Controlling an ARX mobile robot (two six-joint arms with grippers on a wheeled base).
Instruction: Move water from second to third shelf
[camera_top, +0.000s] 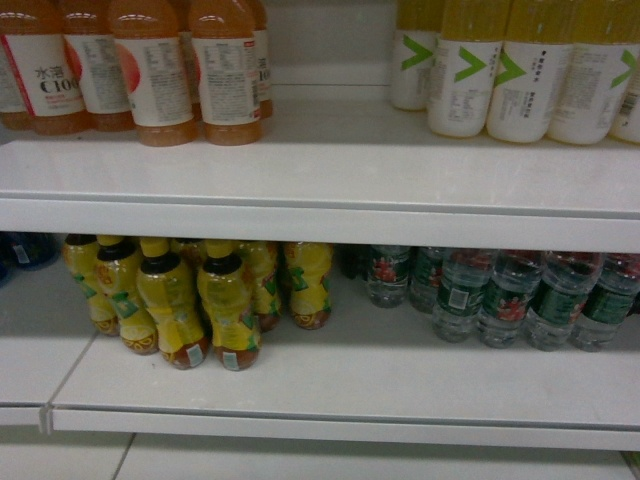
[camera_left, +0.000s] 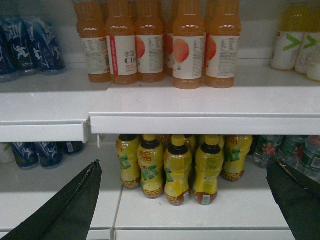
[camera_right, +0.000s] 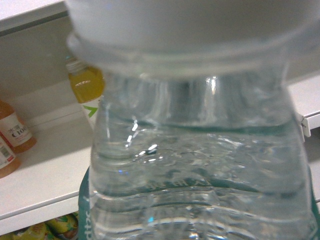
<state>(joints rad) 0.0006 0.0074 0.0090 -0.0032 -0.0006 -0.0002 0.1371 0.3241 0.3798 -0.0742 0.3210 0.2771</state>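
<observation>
Mostly the right wrist view is filled by one water bottle (camera_right: 200, 165), very close and blurred, its white cap cut off at the top. The right gripper itself is hidden, so I cannot tell how its jaws stand. The left gripper (camera_left: 185, 200) shows two dark fingers (camera_left: 70, 210) wide apart, holding nothing, before yellow bottles (camera_left: 177, 170). More water bottles (camera_top: 500, 295) stand on the lower shelf (camera_top: 350, 385), their tops hidden by the shelf above.

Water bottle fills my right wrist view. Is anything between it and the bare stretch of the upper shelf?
Nothing visible. The upper shelf lies bare between the orange bottles and the green-arrow bottles. The water bottle hides most of the right wrist view, so that check rests on the head view.
</observation>
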